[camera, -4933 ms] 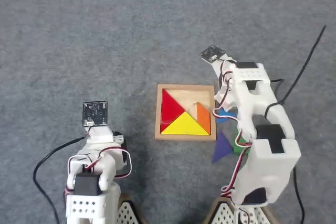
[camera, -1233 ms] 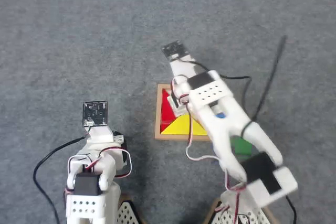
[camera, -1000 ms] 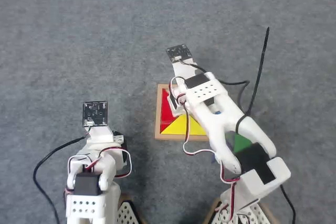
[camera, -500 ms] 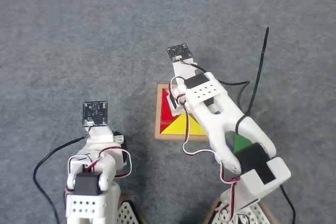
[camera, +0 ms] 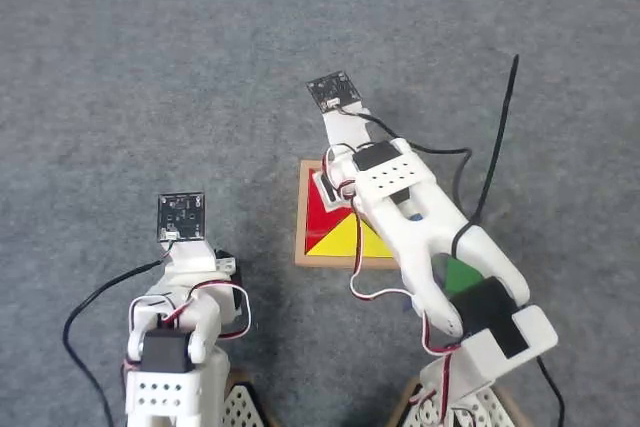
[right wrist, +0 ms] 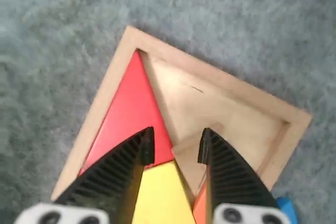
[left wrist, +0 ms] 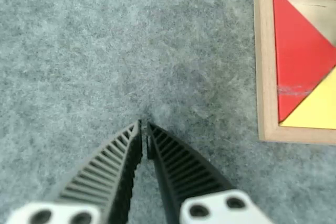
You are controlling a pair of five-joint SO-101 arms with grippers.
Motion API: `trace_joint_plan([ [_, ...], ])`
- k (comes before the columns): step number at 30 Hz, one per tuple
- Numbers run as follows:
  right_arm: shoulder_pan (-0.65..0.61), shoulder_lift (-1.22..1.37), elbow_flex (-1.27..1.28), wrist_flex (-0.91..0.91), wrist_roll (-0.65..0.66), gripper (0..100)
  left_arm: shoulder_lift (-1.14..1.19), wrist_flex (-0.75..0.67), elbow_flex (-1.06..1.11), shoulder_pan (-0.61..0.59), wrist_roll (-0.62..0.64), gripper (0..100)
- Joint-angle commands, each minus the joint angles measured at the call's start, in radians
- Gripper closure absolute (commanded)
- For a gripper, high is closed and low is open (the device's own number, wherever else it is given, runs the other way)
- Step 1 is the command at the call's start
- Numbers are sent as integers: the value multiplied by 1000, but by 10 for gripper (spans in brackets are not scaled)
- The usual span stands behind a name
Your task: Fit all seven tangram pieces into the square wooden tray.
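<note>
The square wooden tray [camera: 300, 215] lies mid-table and holds a red triangle [camera: 317, 224], a yellow triangle [camera: 345, 240], an orange triangle [right wrist: 200, 206] and a plain wood-coloured piece. The rest of its floor [right wrist: 210, 100] is bare wood. My right arm [camera: 400, 202] stretches over the tray. Its gripper [right wrist: 176, 141] hangs open just above the tray's middle, with one fingertip [right wrist: 147, 139] over the red triangle's edge and nothing held. A green piece [camera: 462, 272] and a blue piece [right wrist: 286, 203] lie outside the tray beside that arm. My left gripper [left wrist: 144, 127] is shut over the carpet, left of the tray [left wrist: 265, 77].
Grey carpet [camera: 150, 77] covers the whole table, with wide free room left of and beyond the tray. The left arm's base [camera: 170, 367] sits at the near left edge. A black cable [camera: 495, 147] runs from the right arm toward the far right.
The right arm has swung from the tray's right side to over the tray, covering the loose pieces there. In the last half second its wrist shifted slightly farther away. The left arm is unmoved.
</note>
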Motion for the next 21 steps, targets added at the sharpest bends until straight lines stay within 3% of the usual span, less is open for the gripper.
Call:
trace_joint_plan([
  [1, 22, -41, -6, -33, 20, 861, -20, 2, -12, -6, -11, 986],
  [5, 22, -2, -9, -35, 23, 864, -20, 2, -12, -6, -11, 986],
  [11, 27, 71, -9, -25, 64, 948, -20, 2, -12, -6, -11, 986],
  [21, 88, 94, -6, 30, 63, 955, -20, 2, -12, -6, -11, 986],
])
